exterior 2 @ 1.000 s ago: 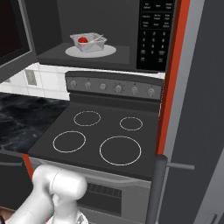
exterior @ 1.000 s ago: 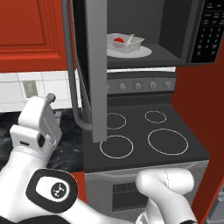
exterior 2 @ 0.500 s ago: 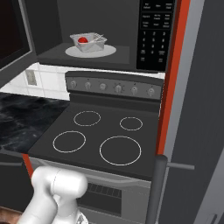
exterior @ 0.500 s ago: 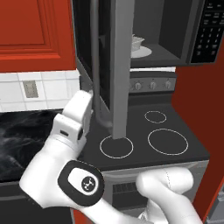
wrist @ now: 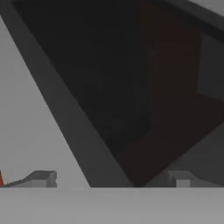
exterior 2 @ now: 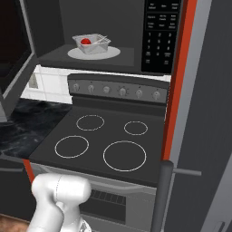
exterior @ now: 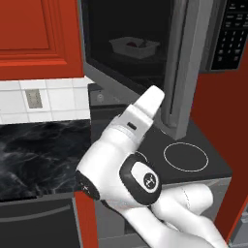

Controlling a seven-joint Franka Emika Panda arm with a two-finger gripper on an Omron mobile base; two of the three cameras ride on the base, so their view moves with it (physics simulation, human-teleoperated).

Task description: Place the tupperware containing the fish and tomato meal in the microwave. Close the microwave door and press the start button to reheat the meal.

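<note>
The microwave door (exterior: 145,72) has swung further shut since a moment ago, the arm pushing behind it with jaws spread wide. Inside the microwave (exterior 2: 102,31), the tupperware (exterior 2: 92,44) sits on the turntable plate (exterior 2: 113,52).

Left base view peers from behind the arm, through the microwave door (exterior: 145,63). Right base view faces the same microwave (exterior 2: 104,31) over the stove (exterior 2: 104,140). Hand view sits close against the door's window.

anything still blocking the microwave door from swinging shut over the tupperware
Nothing visible does. The tupperware sits fully inside the microwave on the turntable plate, behind the front opening, so the door has a clear swing.
</note>
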